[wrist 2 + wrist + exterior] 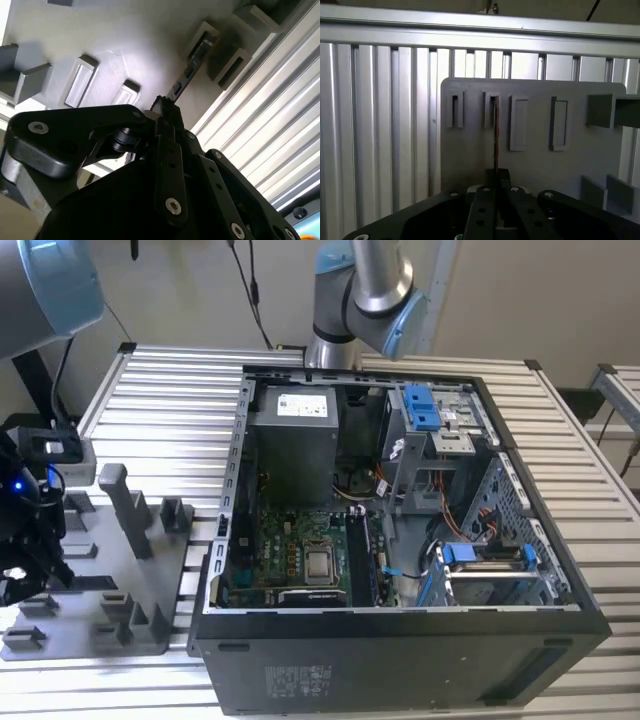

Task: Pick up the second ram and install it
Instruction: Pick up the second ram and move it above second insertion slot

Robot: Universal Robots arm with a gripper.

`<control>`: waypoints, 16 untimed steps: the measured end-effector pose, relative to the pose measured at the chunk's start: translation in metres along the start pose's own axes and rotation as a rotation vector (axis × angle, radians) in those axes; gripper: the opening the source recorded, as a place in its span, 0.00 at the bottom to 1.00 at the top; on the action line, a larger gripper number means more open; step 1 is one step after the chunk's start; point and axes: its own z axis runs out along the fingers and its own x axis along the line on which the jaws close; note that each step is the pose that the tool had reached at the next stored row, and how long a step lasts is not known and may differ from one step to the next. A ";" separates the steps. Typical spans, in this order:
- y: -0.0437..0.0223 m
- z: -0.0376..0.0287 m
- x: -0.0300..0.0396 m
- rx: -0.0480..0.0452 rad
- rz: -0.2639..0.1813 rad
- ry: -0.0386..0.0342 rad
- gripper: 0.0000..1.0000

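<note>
the table (160, 400) is made of long aluminium slats, pale and shiny, and behind it is a plain beige wall (180, 290). on the table lies an open black computer case (400, 660), with a green motherboard (285, 545) and a grey power supply box (295, 445) inside. beside the case, at the exterior view's left, lies a grey holder plate (165, 575) with raised slots. in the first wrist view the second ram (496, 135) is held on its edge just above one slot of this plate. the hand (497, 175) is closed on its middle, with the fingers pressed on both flat sides.
</note>
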 end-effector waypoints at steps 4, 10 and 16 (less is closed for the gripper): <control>0.0000 -0.0120 -0.0009 0.0001 0.000 -0.0001 0.14; 0.0000 -0.0318 -0.0021 -0.0001 0.000 0.0001 0.14; 0.0000 -0.0473 -0.0031 0.0002 0.003 0.0000 0.14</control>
